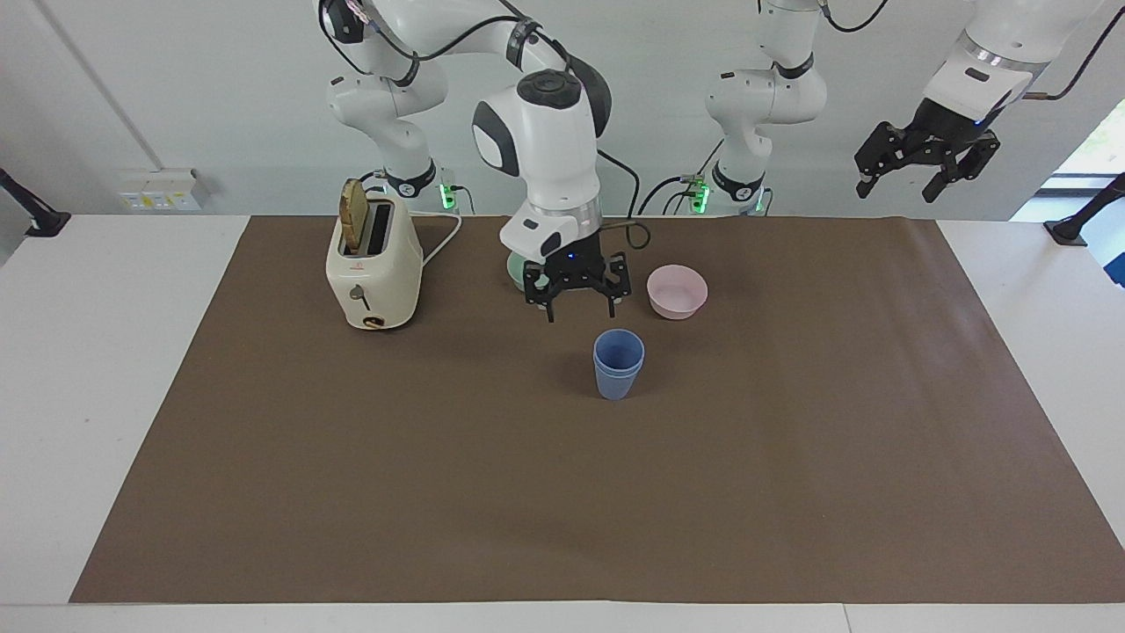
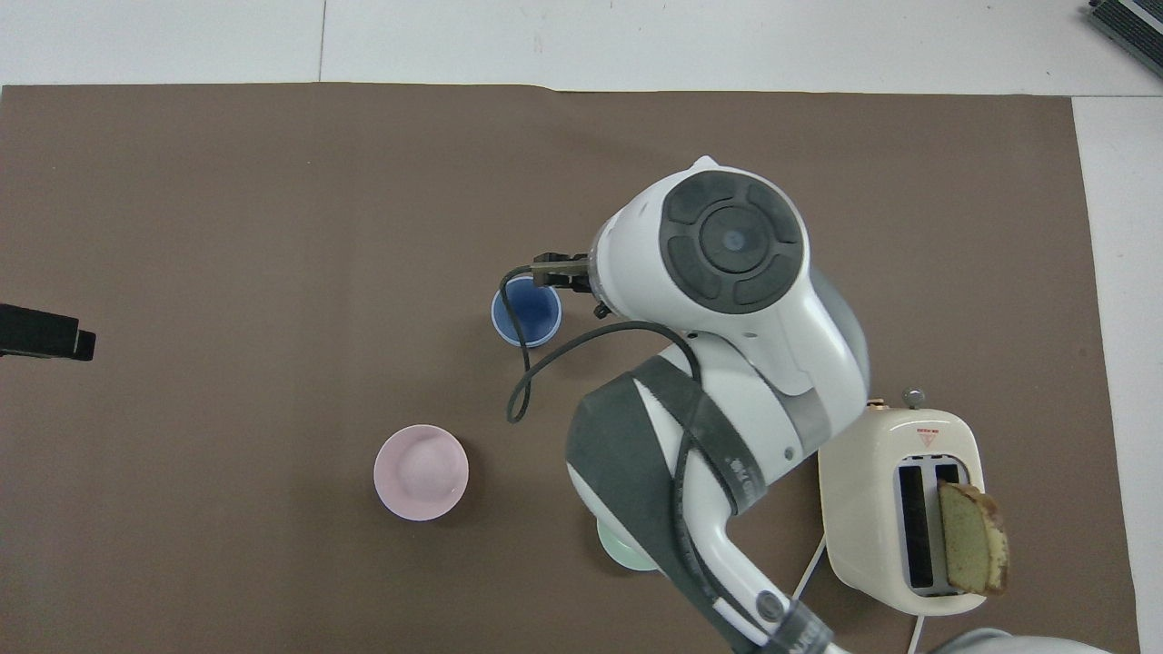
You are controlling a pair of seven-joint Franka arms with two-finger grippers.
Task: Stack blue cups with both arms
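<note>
From my station, the brown mat [image 1: 791, 457] covered most of the white table [image 1: 105, 396], and everything stood on the mat. The right arm [image 1: 549, 132] reached out from its base and hung over the stretch of mat between the toaster and the pink bowl. The left arm [image 1: 984, 61] waited, raised off the left arm's end of the table.

The cream toaster [image 1: 373, 268] stood toward the right arm's end, a slice of bread [image 1: 353, 218] upright in one of its slots.

The right gripper [image 1: 580, 308] hovered in the air with its fingers spread apart and nothing between them, over the mat just beside the blue cups. The left gripper [image 1: 905, 186] hung high over the mat's edge, fingers parted and empty.

The pink bowl [image 1: 677, 291] sat upright, nearer to the robots than the cups. The mint-green bowl [image 2: 622, 552] was mostly hidden by the right arm; I saw only a sliver of its rim.

The blue cups [image 1: 618, 364] stood nested, one inside the other, upright on the mat near its middle, farther from the robots than both bowls, with neither gripper touching them. From overhead I saw their open mouth [image 2: 526, 312].
</note>
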